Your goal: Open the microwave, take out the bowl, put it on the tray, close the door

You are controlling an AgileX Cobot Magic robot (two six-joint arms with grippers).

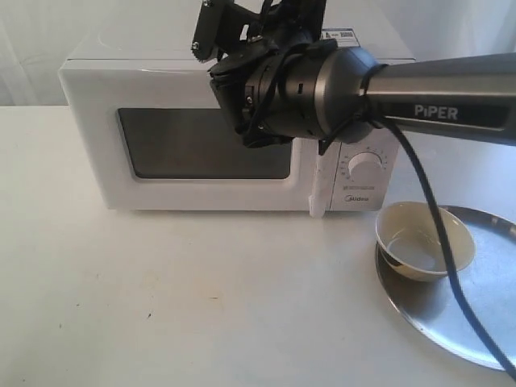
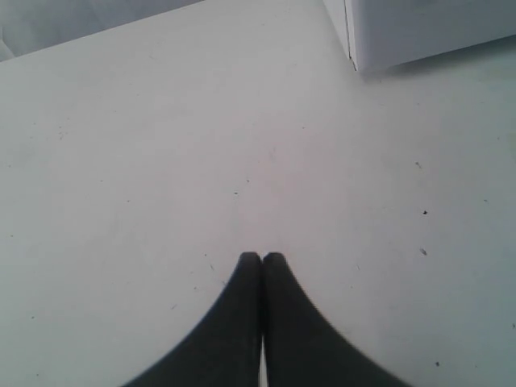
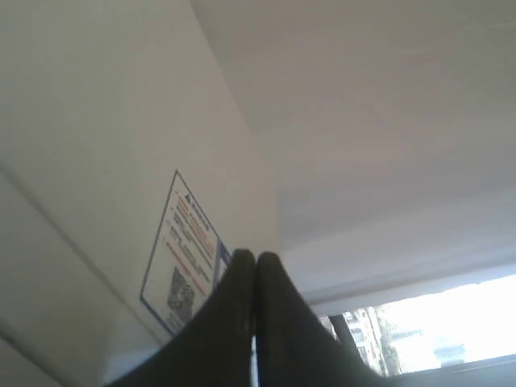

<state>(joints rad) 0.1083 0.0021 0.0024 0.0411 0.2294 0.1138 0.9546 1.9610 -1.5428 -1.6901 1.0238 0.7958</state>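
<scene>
Reading "PiPER" on my right arm (image 1: 436,111), "Midea" on the microwave (image 1: 89,145); left pincer (image 2: 261,258) and right pincer (image 3: 255,258) both pressed closed.

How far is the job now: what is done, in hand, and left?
Done, it seems: the door is shut on the microwave, and the bowl sits on the tray. In hand: nothing; the left tool is shut and empty over the table, the right tool shut and empty near a sticker on the microwave. Left: no step that I can see.

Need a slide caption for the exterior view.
Door shut, bowl on tray, right arm over the microwave.
</scene>
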